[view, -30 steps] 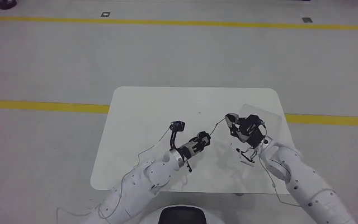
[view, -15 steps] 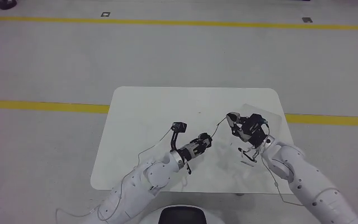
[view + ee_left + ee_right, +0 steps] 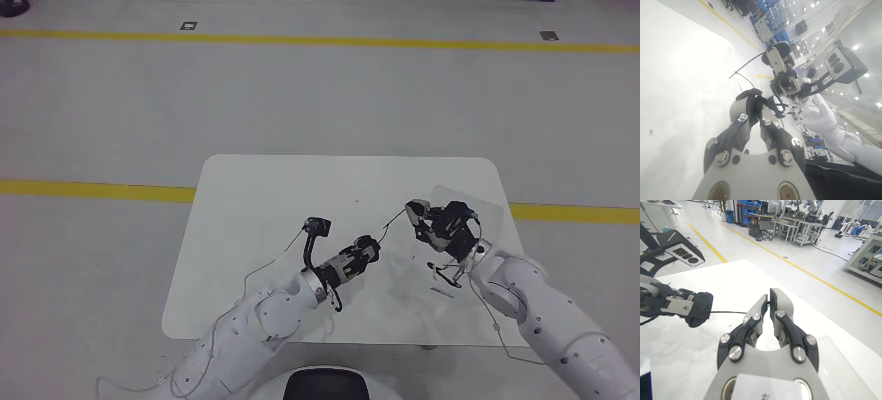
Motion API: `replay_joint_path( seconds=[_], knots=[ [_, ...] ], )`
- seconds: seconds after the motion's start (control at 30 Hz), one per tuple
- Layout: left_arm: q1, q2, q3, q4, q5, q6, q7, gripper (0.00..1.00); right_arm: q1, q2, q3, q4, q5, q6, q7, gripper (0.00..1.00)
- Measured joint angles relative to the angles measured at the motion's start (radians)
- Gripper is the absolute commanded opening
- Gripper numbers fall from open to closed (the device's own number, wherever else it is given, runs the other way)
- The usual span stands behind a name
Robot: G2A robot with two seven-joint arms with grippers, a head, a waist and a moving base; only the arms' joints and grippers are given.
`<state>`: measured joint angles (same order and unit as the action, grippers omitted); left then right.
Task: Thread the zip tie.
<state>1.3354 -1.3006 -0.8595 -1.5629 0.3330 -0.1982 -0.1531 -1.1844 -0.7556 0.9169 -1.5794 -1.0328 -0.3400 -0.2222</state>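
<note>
A thin black zip tie hangs in the air over the white table, stretched between my two grippers. My left gripper, its fingertips in black covers, is shut on one end. My right gripper is shut on the other. In the left wrist view the strap runs from the right gripper down through the small head, with a short tip poking out beyond it. A curved strand leads from the head back to my left gripper. In the right wrist view the tie spans from the left gripper to my right gripper.
The table's right edge lies close behind the right arm. A few small dark bits lie on the table under the right wrist. Bare tabletop extends to the left and far side.
The right gripper has shifted slightly to the right with its end of the tie. The left gripper has barely moved.
</note>
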Motion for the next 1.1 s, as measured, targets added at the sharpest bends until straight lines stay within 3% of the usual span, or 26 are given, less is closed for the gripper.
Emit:
replay_joint_path(
  seconds=[0.23, 0.6, 0.87, 1.1],
  knots=[
    [-0.006, -0.002, 0.005, 0.000, -0.002, 0.031, 0.004, 0.00, 0.010, -0.001, -0.018, 0.003, -0.011, 0.000, -0.013, 0.00],
    [-0.006, -0.002, 0.005, 0.000, -0.003, 0.032, 0.004, 0.00, -0.019, 0.026, -0.009, -0.006, -0.019, 0.000, -0.120, 0.00],
    [-0.006, -0.002, 0.005, 0.000, -0.003, 0.032, 0.004, 0.00, 0.029, 0.018, -0.048, -0.001, 0.009, 0.000, 0.005, 0.00],
    [-0.006, -0.002, 0.005, 0.000, -0.003, 0.032, 0.004, 0.00, 0.027, 0.011, -0.056, 0.008, -0.008, 0.000, -0.059, 0.00]
  ],
)
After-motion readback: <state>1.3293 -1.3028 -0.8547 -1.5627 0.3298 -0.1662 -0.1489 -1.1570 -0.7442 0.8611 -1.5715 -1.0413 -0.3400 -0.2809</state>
